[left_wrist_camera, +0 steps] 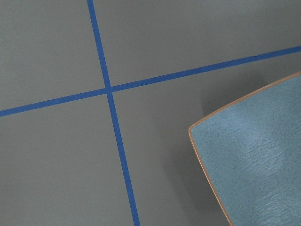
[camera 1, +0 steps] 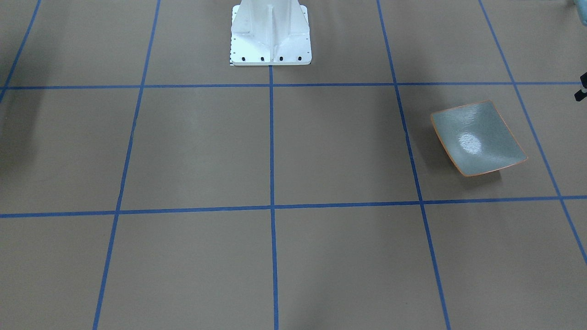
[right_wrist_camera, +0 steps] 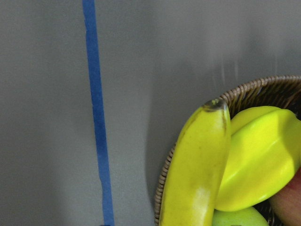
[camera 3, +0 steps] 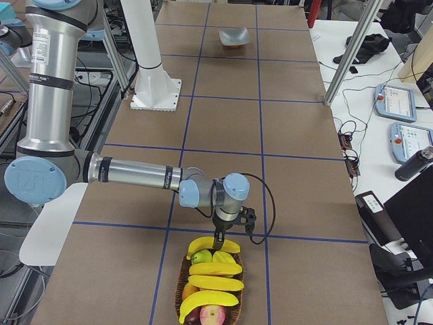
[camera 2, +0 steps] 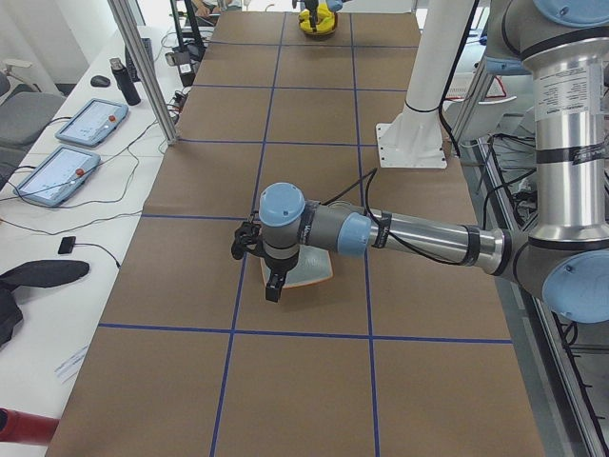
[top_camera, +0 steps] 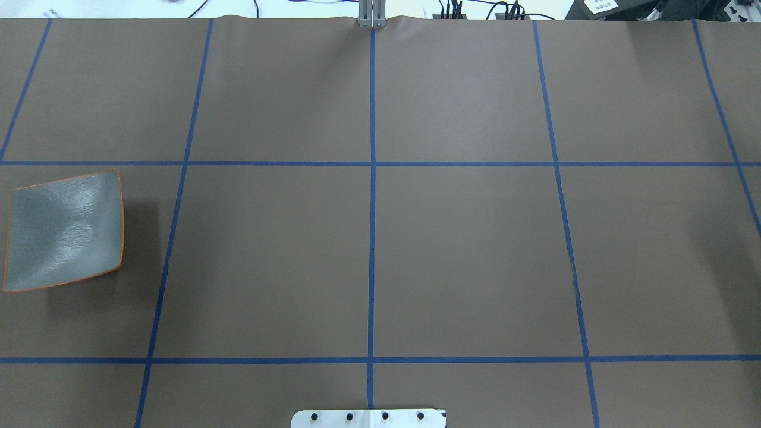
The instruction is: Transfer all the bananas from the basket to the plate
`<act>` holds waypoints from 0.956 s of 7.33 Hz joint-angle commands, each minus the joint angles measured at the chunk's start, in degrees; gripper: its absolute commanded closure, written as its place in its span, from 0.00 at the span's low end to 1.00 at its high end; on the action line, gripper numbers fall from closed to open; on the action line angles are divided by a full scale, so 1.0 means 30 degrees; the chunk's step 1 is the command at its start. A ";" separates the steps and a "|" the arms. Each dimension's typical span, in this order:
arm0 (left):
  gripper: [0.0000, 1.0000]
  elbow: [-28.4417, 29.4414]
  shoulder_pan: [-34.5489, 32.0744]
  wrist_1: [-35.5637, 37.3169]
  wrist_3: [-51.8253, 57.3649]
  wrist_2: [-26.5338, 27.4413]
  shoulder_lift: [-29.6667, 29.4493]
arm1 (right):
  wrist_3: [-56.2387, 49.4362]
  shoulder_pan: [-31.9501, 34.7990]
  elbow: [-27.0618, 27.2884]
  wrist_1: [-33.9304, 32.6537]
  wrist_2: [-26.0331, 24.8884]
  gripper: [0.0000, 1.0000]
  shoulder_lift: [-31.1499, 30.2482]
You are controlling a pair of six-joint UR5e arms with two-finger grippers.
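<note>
Over at the tabletop's right end, the bananas (camera 3: 215, 283) lie crosswise in the basket (camera 3: 180, 279) right below the right gripper (camera 3: 217, 242), while the left gripper (camera 2: 273, 286) hangs over the plate (top_camera: 65, 229), both grippers open and holding nothing.

**Open middle, crowded ends**

The brown paper table with blue tape grid (top_camera: 464, 255) is open across the middle, save the white metal robot pedestal (camera 1: 270, 34) at its edge. At one end the left gripper (camera 2: 273, 286) hangs over the square grey-green orange-rimmed plate (camera 2: 312, 273). At the other, the right gripper (camera 3: 217, 244) hangs over the wicker basket (camera 3: 180, 279) heaped with yellow bananas (camera 3: 215, 283).
</note>
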 commanded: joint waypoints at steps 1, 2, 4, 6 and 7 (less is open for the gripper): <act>0.01 -0.0167 -0.0031 0.0000 0.0000 0.0000 0.0030 | -0.0125 -0.0065 -0.0025 0.0306 0.0017 0.15 -0.0430; 0.01 -0.0285 -0.0031 0.0029 -0.0029 -0.0667 0.0176 | -0.0241 -0.0095 -0.0026 0.0424 0.0017 0.15 -0.0576; 0.01 -0.0256 -0.0031 0.0029 0.0000 -0.2021 0.0441 | -0.0505 -0.0095 -0.0084 0.0454 -0.0012 0.15 -0.0723; 0.01 -0.0286 -0.0060 0.0000 0.0000 -0.2051 0.0441 | -0.0623 -0.0153 -0.0172 0.0484 -0.0041 0.17 -0.0753; 0.01 -0.0257 -0.0031 0.0029 0.0000 -0.2051 0.0441 | -0.0623 -0.0212 -0.0259 0.0513 -0.0042 0.19 -0.0753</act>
